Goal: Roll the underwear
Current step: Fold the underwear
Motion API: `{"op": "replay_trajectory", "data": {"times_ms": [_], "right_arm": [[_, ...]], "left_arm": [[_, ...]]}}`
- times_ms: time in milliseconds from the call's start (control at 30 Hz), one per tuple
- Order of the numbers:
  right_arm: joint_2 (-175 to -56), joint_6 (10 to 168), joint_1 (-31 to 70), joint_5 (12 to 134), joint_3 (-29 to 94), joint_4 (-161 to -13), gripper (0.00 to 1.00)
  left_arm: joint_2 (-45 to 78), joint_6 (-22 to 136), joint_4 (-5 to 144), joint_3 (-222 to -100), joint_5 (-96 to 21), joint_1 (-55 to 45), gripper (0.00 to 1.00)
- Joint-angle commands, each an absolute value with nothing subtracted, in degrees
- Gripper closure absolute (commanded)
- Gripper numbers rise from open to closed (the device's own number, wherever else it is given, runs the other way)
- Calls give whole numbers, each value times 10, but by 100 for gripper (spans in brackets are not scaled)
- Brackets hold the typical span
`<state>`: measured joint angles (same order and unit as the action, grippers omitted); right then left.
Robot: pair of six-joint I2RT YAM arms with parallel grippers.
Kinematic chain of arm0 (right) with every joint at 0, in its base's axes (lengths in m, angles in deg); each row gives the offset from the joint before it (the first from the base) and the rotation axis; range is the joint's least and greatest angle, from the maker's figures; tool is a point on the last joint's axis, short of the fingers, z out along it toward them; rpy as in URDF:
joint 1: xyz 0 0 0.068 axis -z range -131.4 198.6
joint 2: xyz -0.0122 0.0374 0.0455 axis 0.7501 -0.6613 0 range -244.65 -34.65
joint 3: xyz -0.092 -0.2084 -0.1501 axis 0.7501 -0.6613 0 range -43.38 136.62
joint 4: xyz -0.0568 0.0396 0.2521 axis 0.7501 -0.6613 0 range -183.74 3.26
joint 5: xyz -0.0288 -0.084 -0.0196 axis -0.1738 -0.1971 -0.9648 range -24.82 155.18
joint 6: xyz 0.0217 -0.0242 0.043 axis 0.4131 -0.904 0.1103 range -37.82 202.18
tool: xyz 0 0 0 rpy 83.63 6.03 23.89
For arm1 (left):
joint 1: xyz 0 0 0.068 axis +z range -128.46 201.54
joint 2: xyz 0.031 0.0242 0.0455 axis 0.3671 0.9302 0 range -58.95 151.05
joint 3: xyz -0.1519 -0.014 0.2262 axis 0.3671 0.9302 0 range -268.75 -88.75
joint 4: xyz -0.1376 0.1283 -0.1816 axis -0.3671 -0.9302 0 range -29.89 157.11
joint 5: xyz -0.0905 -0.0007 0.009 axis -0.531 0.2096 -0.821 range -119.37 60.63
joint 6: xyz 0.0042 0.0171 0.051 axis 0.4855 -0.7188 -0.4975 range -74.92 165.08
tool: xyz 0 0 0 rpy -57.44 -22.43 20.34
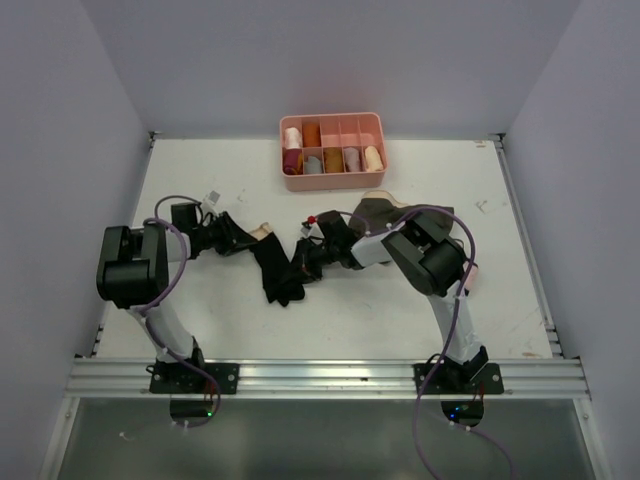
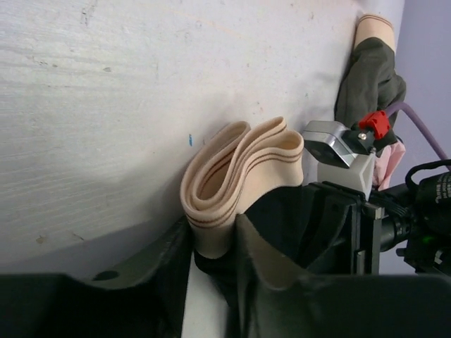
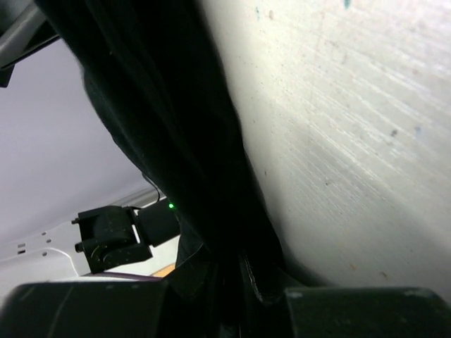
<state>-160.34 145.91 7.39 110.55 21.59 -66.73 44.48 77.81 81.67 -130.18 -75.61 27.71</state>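
Left end effector (image 2: 211, 236) pinches the underwear (image 2: 243, 165) by its waistband.

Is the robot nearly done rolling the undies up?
Not nearly. Done: both grippers have hold of the underwear. In hand: the left gripper has the beige waistband between its fingers, and the right gripper pinches the black part, so the cloth stretches crumpled between them. Left: all of the rolling; no roll shows yet.
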Motion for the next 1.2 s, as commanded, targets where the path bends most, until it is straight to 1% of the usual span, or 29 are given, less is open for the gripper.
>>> {"op": "replay_trajectory", "data": {"times_ms": [0, 33, 100, 133, 200, 400, 467, 500, 533, 600, 633, 767, 833, 900, 933, 1100, 1167], "right_arm": [[-1635, 1442, 69, 1113, 221, -763, 85], [-1634, 1440, 69, 1121, 222, -773, 85], [-1628, 1432, 69, 1125, 222, -784, 85], [-1625, 1428, 69, 1130, 223, -796, 85], [-1623, 1414, 69, 1137, 228, -815, 85], [-1619, 1364, 70, 1154, 253, -894, 82], [-1619, 1341, 72, 1153, 263, -938, 79], [-1620, 1335, 72, 1155, 272, -949, 76], [-1618, 1331, 72, 1154, 277, -969, 64], [-1610, 1298, 72, 1141, 298, -1003, 56], [-1604, 1290, 73, 1137, 304, -1030, 51], [-1564, 1270, 78, 1126, 323, -1059, 48], [-1555, 1276, 82, 1126, 324, -1071, 43], [-1541, 1278, 82, 1126, 320, -1081, 34], [-1537, 1278, 82, 1125, 319, -1095, 26], [-1508, 1228, 92, 1103, 327, -1147, 25], [-1484, 1191, 97, 1094, 346, -1172, 31]], "left_arm": [[469, 772, 831, -1323, -750, 273, 71], [474, 765, 827, -1328, -749, 274, 80], [477, 757, 816, -1341, -747, 276, 88], [480, 747, 811, -1346, -743, 275, 94], [484, 738, 796, -1365, -738, 275, 100], [504, 659, 713, -1425, -719, 274, 100], [507, 631, 697, -1433, -715, 275, 100], [510, 625, 690, -1436, -713, 274, 100], [512, 622, 688, -1438, -712, 274, 100], [516, 614, 681, -1442, -719, 273, 100], [517, 609, 679, -1443, -720, 273, 100], [519, 605, 676, -1443, -724, 273, 100], [521, 602, 675, -1445, -724, 273, 100], [526, 599, 672, -1450, -723, 272, 100], [528, 597, 672, -1452, -723, 272, 100], [528, 591, 672, -1455, -718, 271, 100], [530, 584, 672, -1460, -718, 271, 100]]}}
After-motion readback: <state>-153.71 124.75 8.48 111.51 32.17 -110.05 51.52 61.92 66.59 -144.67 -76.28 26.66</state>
